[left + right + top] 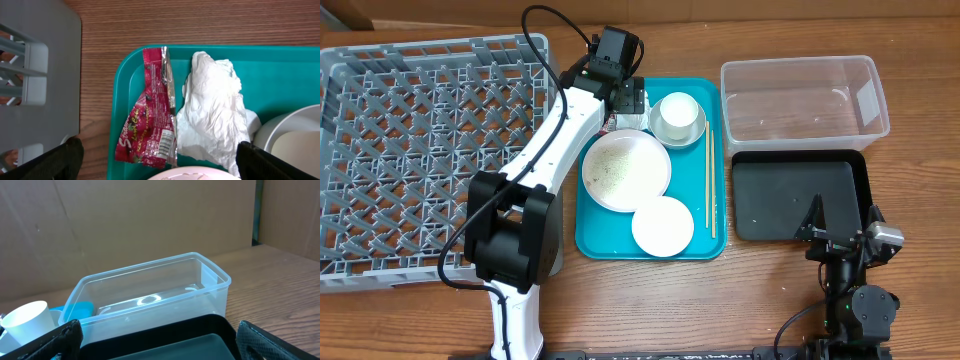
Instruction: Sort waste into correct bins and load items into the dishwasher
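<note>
Overhead: grey dish rack (420, 150) at the left, nothing loaded in it. Teal serving tray (592, 225) at centre carries a large plate (626, 170) scattered with pale rice grains (618, 168), a smaller plate (662, 227) nearer the robot, a cup (677, 112) nested in a bowl (698, 128) on the far side, and chopsticks (709, 180) along its right edge. Clear tub (805, 95) and black tray (800, 195) stand at the right, both bare. Left gripper (628, 103) hangs over the teal tray's far left corner; right gripper (842, 222) sits at the black tray's near right edge. Left wrist: fingers (55, 160) spread wide, released, holding nothing; red snack wrapper (150, 125) and crumpled white tissue (212, 115) lie touching, side by side, on the teal tray below them. Right wrist: fingers (55, 340) likewise parted and bare, above the black tray, with the clear tub just beyond.
</note>
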Available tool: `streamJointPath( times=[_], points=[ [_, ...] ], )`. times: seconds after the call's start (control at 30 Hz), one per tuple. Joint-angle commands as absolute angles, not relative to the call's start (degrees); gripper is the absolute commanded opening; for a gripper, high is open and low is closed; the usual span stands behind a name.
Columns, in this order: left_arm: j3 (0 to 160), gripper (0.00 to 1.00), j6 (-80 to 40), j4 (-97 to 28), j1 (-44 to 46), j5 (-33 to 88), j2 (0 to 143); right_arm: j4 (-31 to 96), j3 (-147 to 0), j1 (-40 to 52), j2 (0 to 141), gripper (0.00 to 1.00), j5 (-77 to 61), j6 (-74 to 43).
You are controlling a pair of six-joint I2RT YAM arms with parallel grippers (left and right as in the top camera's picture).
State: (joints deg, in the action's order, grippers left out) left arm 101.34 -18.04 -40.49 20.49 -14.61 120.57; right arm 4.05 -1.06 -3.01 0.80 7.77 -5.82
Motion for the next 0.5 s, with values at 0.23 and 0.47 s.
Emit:
streamJointPath(
  times=[0.23,0.47],
  points=[
    [102.7,1.0,-18.0,-41.8,19.9,-13.5,120.6,3.7,-0.4,-3.2,0.3,1.0,8.0,-5.9],
    [102.7,1.0,-18.0,-41.9,19.9,-10.9,120.6,3.7,-0.4,-3.2,0.3,1.0,8.0,-5.9]
  ],
)
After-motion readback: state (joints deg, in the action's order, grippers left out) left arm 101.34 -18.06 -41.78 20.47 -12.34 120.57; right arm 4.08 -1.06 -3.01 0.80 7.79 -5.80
